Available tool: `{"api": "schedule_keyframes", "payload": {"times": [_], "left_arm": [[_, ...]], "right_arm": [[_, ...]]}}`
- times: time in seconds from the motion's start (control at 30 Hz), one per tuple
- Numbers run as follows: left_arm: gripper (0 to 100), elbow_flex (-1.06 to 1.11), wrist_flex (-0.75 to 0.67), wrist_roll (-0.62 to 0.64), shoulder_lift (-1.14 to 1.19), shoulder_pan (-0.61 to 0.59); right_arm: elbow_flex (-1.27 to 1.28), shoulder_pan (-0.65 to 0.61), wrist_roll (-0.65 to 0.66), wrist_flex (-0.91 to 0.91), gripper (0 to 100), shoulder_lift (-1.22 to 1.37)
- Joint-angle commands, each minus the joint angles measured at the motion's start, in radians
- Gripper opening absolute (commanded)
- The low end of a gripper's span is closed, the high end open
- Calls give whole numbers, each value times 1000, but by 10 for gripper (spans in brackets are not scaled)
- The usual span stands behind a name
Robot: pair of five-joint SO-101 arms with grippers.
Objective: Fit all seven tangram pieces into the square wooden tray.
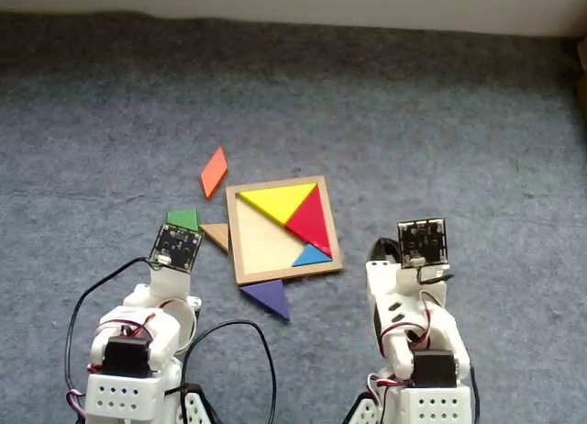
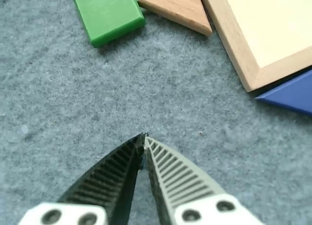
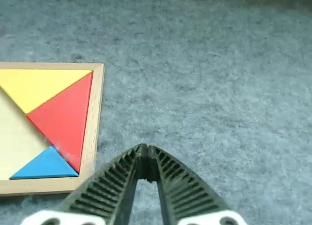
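Quick progress check: I'd call it three of seven done. The yellow triangle (image 1: 277, 202) and the red triangle (image 1: 312, 224) lie flat in the tray (image 1: 235, 240), covering its far and right side. The little blue triangle (image 1: 311, 255) is tucked into the near right corner, right under the red one. The rest of the tray floor, the left and near part, is bare wood.

The other four pieces are all out on the grey mat (image 1: 459, 121). The orange parallelogram (image 1: 214, 172) sits off the far left corner, apart from the rim. The green square (image 1: 182, 219) is near the tray's left side. The wooden triangle (image 1: 217, 234) lies between the square and the tray, touching the rim or just about, can't quite tell. The purple triangle (image 1: 267, 297) is right up against the near edge.

Both my grippers are empty. My left gripper (image 2: 143, 140) has its fingers pressed together over bare mat, near the green square and the wooden triangle. My right gripper (image 3: 145, 149) is closed up on nothing too, over the mat just right of the tray, by the blue piece's corner.

So a bit under halfway. My guess is the leftover gap gets fiddly, since the last four have to lock together.
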Motion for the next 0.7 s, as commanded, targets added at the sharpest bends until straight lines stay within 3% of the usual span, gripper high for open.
{"api": "schedule_keyframes", "payload": {"times": [0.0, 0.3, 0.37, 0.53, 0.67], "left_arm": [[5, 19, 8, 9, -28, 47], [5, -67, -26, 2, -30, -56], [5, -119, -46, -64, -30, -120], [5, -262, -100, -408, -28, -232], [18, -390, -84, -405, -19, -243]], "right_arm": [[150, 51, -9, 5, 13, 24], [150, 68, -5, 171, 9, 18], [150, 68, -8, 170, 9, 18], [150, 68, -8, 168, 9, 21], [150, 68, -8, 168, 9, 24]]}}
